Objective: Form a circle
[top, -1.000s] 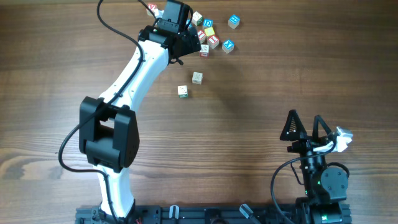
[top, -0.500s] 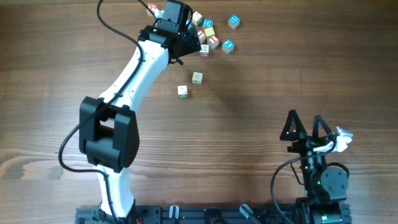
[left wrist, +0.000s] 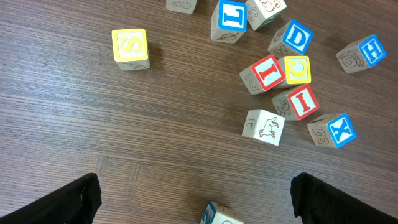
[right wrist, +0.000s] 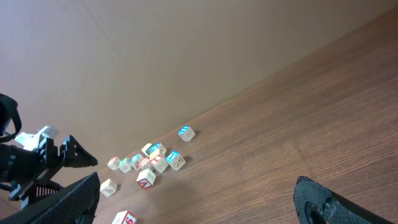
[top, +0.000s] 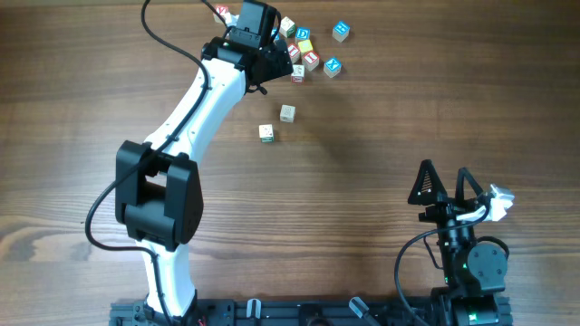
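Two arms: neither has moved in the last second; each overhead view shows the same pose.
Left gripper (left wrist: 194,183): jaws spread wide with nothing between them. It hangs over the table (top: 426,100) just short of the blocks, and only its dark fingers show, in the bottom corners of its own wrist view.
Right gripper (top: 444,170): also wide open and empty, parked by its base, well apart from every block.
Cluster of blocks (top: 304,50): it sits at the far side of the table, right beside the left gripper; no block has shifted.
Middle of the cluster: a red I block (left wrist: 267,71), a yellow C block (left wrist: 297,70) and a second red I block (left wrist: 303,102) are packed together and touching. A blue X block (left wrist: 341,130) and an animal-picture block (left wrist: 264,126) sit just beside them.
Strays: a yellow S block (left wrist: 130,48) lies well apart from the cluster. Two loose blocks (top: 287,113) lie nearer the robot.
Circle: not formed. You have a tight lump with no open middle, not a ring.
What the stillness means: you made no progress this second, so nearly all the arranging looks still ahead.
Likely next need: you will probably have to pull the touching blocks apart before spacing them round. Packed this closely, a neighbour could get dragged along.
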### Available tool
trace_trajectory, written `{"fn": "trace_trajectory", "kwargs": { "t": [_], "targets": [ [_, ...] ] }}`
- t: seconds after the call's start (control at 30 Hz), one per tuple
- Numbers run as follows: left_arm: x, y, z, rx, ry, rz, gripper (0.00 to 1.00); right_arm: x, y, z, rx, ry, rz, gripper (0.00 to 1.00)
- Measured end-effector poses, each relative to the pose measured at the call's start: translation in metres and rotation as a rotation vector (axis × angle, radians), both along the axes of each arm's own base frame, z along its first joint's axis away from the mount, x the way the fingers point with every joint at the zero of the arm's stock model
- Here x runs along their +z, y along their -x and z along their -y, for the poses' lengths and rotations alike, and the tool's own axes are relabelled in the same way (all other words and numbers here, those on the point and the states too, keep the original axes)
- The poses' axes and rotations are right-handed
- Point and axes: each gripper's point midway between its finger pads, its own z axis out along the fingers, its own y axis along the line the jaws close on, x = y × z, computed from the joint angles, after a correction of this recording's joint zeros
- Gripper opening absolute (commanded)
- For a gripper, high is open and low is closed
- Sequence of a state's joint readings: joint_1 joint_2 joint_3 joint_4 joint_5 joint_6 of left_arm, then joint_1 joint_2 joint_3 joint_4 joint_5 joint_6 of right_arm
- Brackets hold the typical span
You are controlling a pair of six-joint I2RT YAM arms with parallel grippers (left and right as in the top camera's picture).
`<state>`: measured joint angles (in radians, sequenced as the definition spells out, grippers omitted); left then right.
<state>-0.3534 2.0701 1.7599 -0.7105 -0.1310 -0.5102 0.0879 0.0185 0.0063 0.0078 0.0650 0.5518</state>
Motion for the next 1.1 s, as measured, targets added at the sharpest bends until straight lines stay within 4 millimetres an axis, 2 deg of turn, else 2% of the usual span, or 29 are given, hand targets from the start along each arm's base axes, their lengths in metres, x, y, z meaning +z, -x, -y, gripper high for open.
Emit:
{"fn": "trace_trajectory", "kwargs": {
  "t": [0.1,0.23,0.37,0.43,0.47,0.57,0.6,0.63,0.7,0.73,0.77,0.8,0.87,0.97,1.03,1.1],
  "targets": [
    [0.0,0.0,0.0,0.0,0.0,0.0,1.0,0.0,0.0,0.0,-0.001,-0.034,-0.001,1.0],
    [0.0,0.0,0.0,0.0,0.0,0.0,1.0,0.0,0.0,0.005,-0.027,-0.212,-0.002,1.0],
    [0.0,0.0,0.0,0.0,0.0,0.0,1.0,0.023,0.001,0.009,-0.037,-0.372,0.096,1.0],
    [0.0,0.0,0.0,0.0,0.0,0.0,1.0,0.039,0.003,-0.003,0.041,-0.295,0.143,1.0],
    [0.0,0.0,0.0,0.0,0.0,0.0,1.0,0.031,0.003,-0.013,0.089,-0.221,0.087,1.0],
    [0.0,0.001,0.0,0.0,-0.001,-0.003,1.0,0.021,0.002,-0.023,0.132,-0.123,-0.029,1.0],
    [0.0,0.0,0.0,0.0,0.0,-0.001,1.0,0.028,0.002,-0.025,0.143,-0.09,-0.068,1.0],
    [0.0,0.001,0.0,0.0,-0.001,-0.003,1.0,0.048,0.001,-0.027,0.156,-0.047,-0.087,1.0],
    [0.0,0.001,0.0,0.0,-0.001,-0.003,1.0,0.074,-0.002,-0.03,0.173,0.004,-0.152,1.0],
    [0.0,0.001,0.0,0.0,-0.001,-0.003,1.0,0.087,-0.006,-0.032,0.186,0.03,-0.193,1.0],
    [0.0,0.0,0.0,0.0,0.0,0.0,1.0,0.107,-0.02,-0.036,0.21,0.063,-0.26,1.0],
    [0.0,0.0,0.0,0.0,0.0,-0.002,1.0,0.107,-0.024,-0.038,0.221,0.078,-0.304,1.0],
    [0.0,0.001,0.0,0.0,-0.001,-0.003,1.0,0.097,-0.031,-0.043,0.26,0.095,-0.499,1.0],
    [0.0,0.0,0.0,0.0,0.0,-0.002,1.0,0.086,-0.067,-0.049,0.297,0.107,-0.65,1.0],
    [0.0,0.0,0.0,0.0,-0.001,-0.001,1.0,0.063,-0.088,-0.052,0.312,0.107,-0.744,1.0],
    [0.0,0.0,0.0,0.0,-0.001,-0.002,1.0,0.033,-0.101,-0.054,0.32,0.098,-0.833,1.0]
  ]
}}
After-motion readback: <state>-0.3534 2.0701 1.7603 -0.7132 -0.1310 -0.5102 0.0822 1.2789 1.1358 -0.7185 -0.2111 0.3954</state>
